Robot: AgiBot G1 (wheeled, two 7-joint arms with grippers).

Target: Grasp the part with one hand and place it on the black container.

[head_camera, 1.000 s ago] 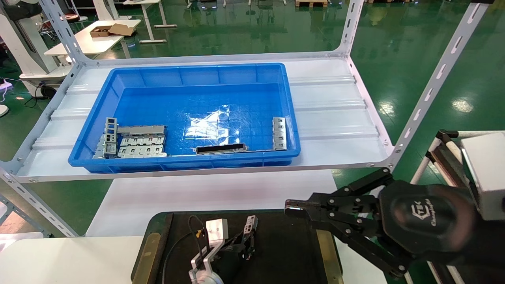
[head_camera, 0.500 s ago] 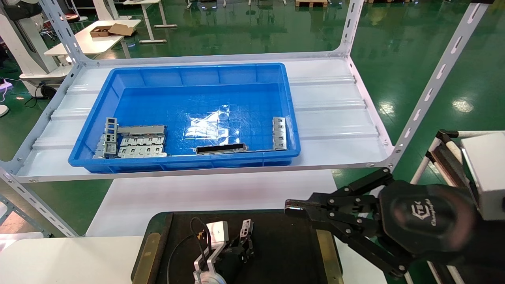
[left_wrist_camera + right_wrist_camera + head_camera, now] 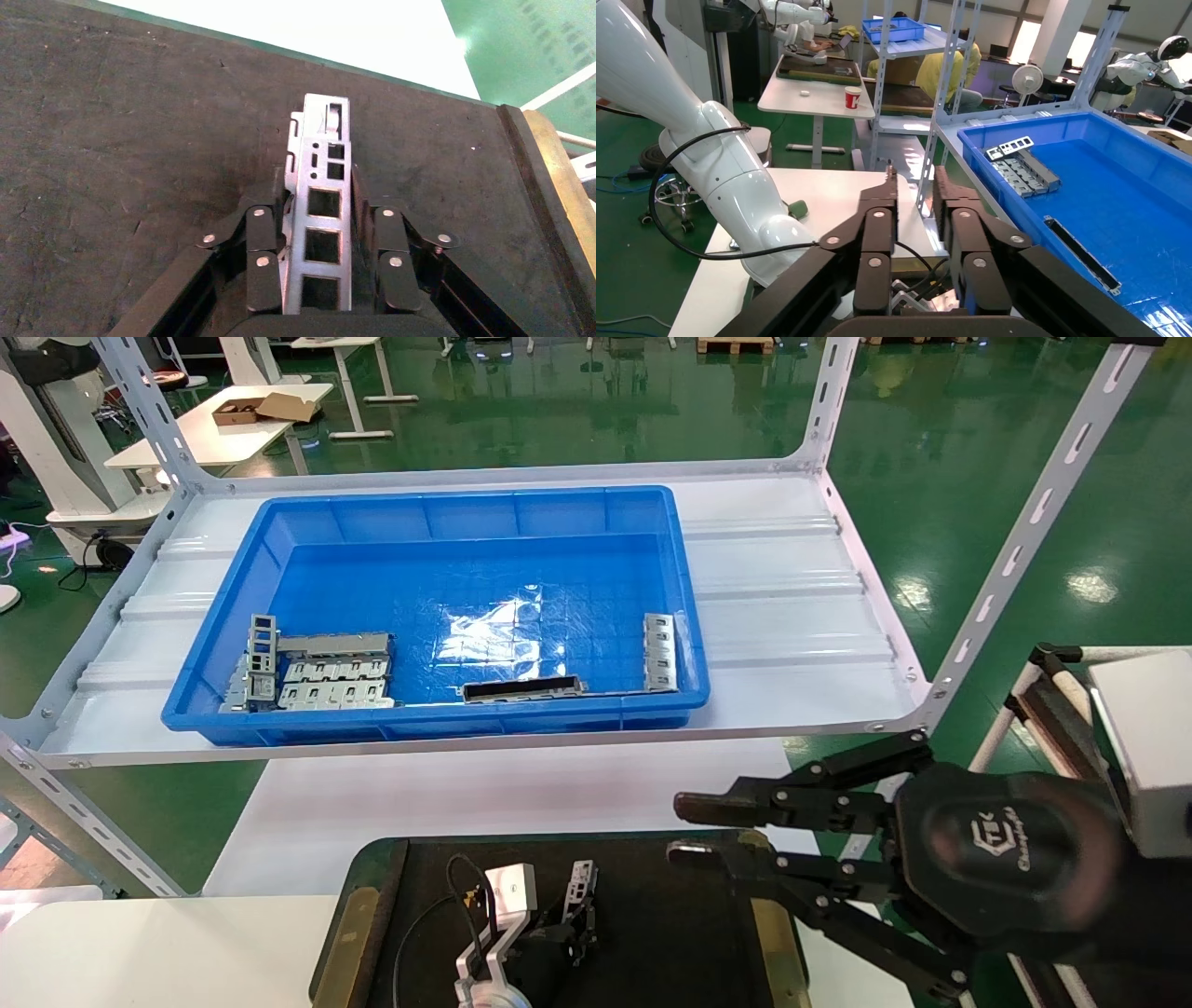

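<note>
Your left claw [image 3: 323, 281] grips the part [image 3: 322, 210] by its long edges, low over the middle of the black container [image 3: 652, 933]; ease it down until the bar lies flat on the container before you let go. Your right claw [image 3: 684, 826], narrowly parted and empty, hangs above the container's right brass strip, so keep it there.

Worktop [image 3: 140, 943], white: you've got 1 black container [image 3: 670, 933] flat on it, brass strips both short edges, nr front edge.
</note>
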